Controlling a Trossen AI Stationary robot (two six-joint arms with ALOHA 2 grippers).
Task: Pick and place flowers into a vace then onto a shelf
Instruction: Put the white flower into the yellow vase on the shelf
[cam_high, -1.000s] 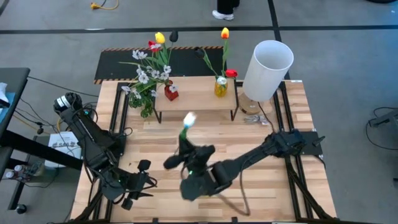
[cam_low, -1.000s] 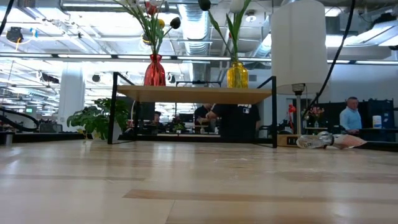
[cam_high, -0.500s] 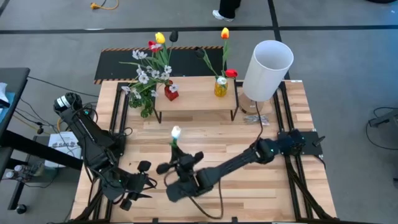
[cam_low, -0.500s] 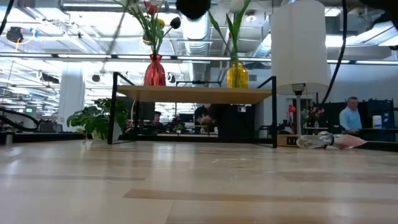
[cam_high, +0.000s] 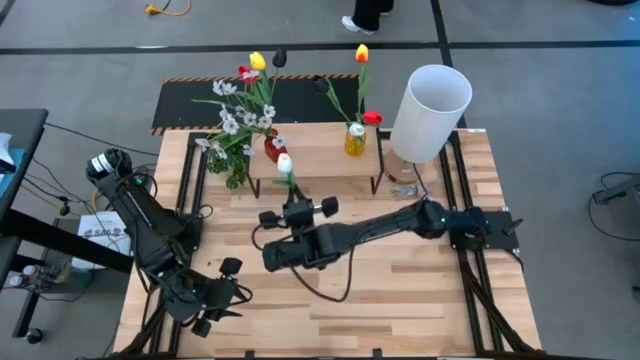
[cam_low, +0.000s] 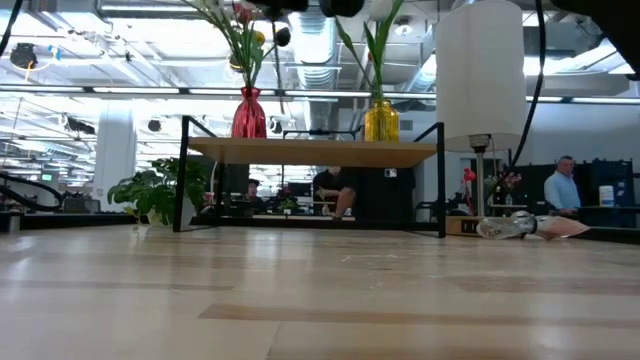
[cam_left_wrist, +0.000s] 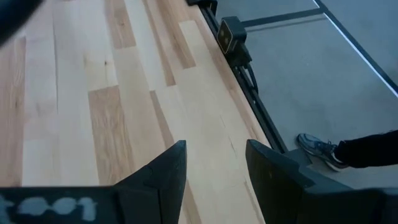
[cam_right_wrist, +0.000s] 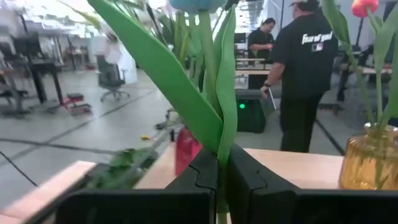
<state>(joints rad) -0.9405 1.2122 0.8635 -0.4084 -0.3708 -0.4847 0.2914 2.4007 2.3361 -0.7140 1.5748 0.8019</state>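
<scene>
White-headed green-stemmed tulip (cam_high: 285, 166) pinched in my right gripper (cam_right_wrist: 222, 177); I'd lower slowly over the red glass vase (cam_high: 274, 148). Left gripper (cam_left_wrist: 214, 165) gapes empty.

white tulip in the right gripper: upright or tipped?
Upright. The right gripper clamps the white tulip by its stem, head up, near the shelf.

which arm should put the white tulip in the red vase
Right. Its gripper is shut on the white tulip, right beside the red vase on the shelf. The left gripper is empty and open near the table's front edge.
</scene>
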